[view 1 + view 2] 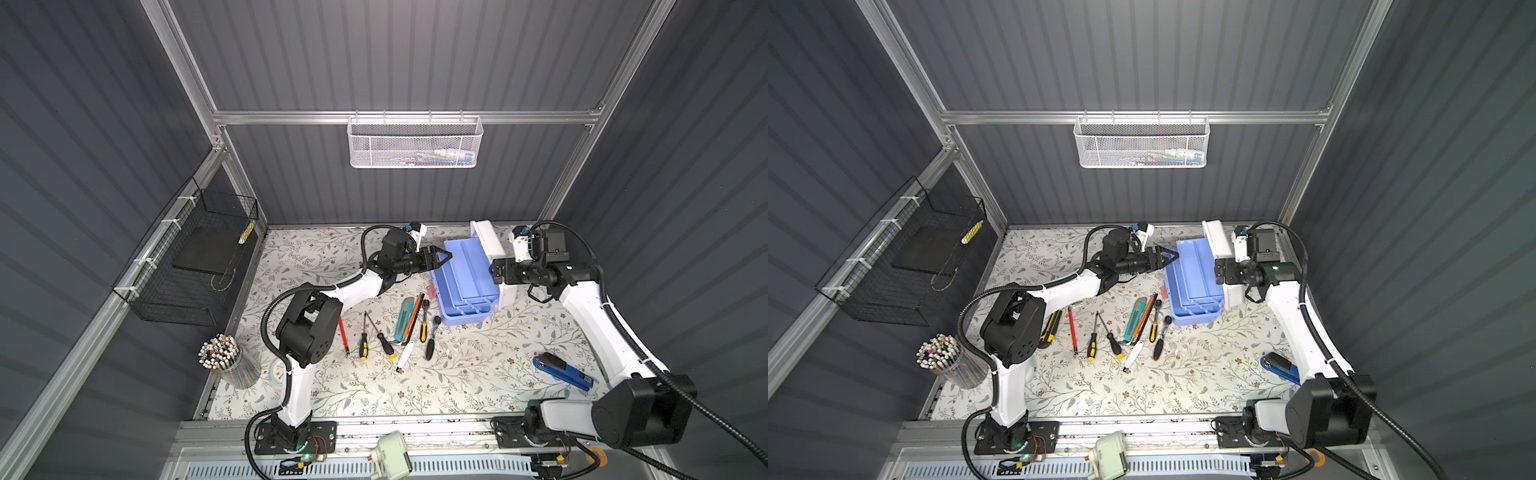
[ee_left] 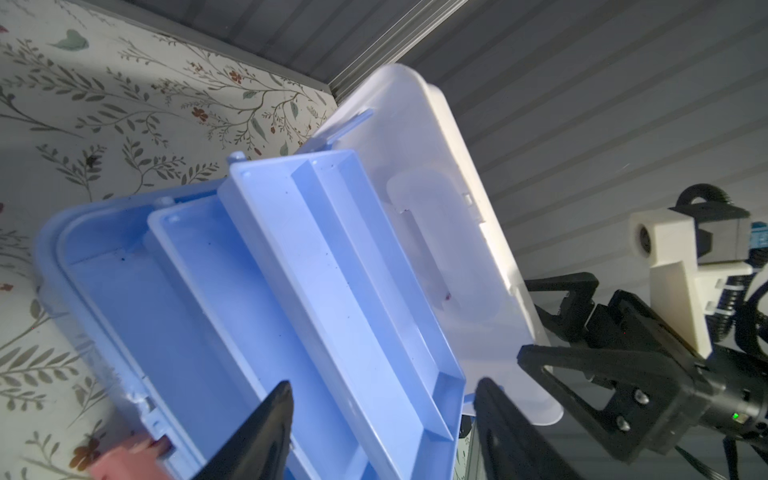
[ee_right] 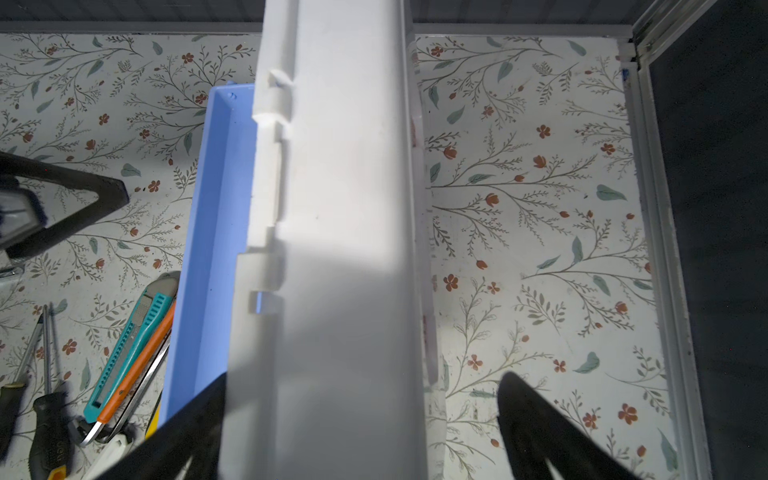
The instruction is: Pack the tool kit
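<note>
The tool kit box (image 1: 465,286) (image 1: 1192,282) lies open on the floral mat, its tiered blue trays (image 2: 291,266) empty. Its white lid (image 1: 487,239) (image 3: 345,208) stands upright to the right of them. My left gripper (image 1: 448,254) (image 2: 384,395) hovers open at the box's far left edge, over the trays. My right gripper (image 1: 497,270) (image 3: 361,390) is open and straddles the lid; one finger sits close against it, the other stands clear. In front of the box lie loose screwdrivers (image 1: 363,345), a red hex key (image 1: 343,334), a teal knife (image 1: 404,318) (image 3: 129,353), a ratchet (image 1: 432,338) and a yellow knife (image 1: 1050,326).
A blue stapler (image 1: 563,372) lies at the right front. A jar of pencils (image 1: 224,359) stands at the left front. A black wire basket (image 1: 195,266) hangs on the left wall and a white mesh basket (image 1: 415,143) on the back rail. The pink latch (image 2: 124,461) sticks out from the box's left side.
</note>
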`<action>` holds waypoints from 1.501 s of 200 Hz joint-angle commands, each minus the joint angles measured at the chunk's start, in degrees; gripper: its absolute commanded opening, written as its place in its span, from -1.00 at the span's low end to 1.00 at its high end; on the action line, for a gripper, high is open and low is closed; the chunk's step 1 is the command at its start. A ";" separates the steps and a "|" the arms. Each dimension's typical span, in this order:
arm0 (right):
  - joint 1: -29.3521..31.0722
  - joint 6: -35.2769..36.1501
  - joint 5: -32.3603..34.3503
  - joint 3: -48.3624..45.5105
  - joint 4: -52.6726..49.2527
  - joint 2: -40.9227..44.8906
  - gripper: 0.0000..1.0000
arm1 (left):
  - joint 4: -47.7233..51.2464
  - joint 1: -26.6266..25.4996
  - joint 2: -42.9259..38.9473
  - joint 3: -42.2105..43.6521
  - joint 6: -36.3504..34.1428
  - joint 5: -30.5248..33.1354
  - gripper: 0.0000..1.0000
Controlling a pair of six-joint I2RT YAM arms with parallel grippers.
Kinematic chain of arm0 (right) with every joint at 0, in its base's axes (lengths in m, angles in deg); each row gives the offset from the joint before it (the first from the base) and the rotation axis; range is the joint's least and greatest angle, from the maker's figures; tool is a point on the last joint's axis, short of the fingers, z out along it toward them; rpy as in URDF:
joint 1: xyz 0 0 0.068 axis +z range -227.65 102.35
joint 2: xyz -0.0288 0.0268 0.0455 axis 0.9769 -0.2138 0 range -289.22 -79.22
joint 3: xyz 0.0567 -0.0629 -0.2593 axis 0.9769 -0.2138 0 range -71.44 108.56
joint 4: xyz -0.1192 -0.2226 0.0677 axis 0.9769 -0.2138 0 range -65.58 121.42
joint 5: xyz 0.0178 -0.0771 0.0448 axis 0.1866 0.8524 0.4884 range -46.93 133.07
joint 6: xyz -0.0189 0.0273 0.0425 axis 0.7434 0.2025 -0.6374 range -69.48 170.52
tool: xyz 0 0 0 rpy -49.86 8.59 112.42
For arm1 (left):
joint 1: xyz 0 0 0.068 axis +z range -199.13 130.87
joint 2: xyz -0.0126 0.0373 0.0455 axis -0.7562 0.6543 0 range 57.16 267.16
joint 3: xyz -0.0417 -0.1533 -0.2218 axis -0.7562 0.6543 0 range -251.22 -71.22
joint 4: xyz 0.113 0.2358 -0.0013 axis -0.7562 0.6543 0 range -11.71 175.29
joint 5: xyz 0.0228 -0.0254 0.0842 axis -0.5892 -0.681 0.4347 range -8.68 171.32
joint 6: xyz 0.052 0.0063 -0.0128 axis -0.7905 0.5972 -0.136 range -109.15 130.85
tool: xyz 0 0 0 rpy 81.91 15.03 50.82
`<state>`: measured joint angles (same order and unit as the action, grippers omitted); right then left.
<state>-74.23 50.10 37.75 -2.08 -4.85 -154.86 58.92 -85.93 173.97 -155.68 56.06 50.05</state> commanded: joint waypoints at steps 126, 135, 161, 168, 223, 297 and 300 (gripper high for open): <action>-6.53 -0.94 -2.46 -3.10 2.91 -0.26 0.98 | 4.34 -1.52 8.78 -3.25 -2.24 0.39 0.36; -7.10 -1.22 -2.33 -3.13 2.97 -0.30 0.98 | 4.43 -1.54 9.09 -3.25 -2.21 0.41 0.36; -8.66 -1.26 -2.24 -3.07 3.01 -0.72 0.98 | 3.46 -1.52 9.53 -2.73 -1.72 0.33 0.36; -8.91 -1.18 -2.24 -3.01 2.98 -0.95 0.98 | 3.10 -1.52 9.51 -2.55 -1.60 0.33 0.36; -9.91 -1.07 0.81 -3.54 4.01 -2.19 0.98 | 2.24 -1.46 9.57 -2.02 -1.53 0.07 0.37; -9.99 -2.19 -1.03 -4.12 4.59 -2.34 0.98 | 0.71 -1.44 10.45 -1.69 -0.49 -0.37 0.38; -10.01 -2.23 -1.14 -4.15 4.63 -2.32 0.98 | 0.59 -1.44 10.45 -1.67 -0.48 -0.37 0.39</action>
<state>-84.00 48.98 38.03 -5.29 -0.96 -156.65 60.01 -87.24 182.45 -157.41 54.94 50.18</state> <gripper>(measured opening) 0.989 0.689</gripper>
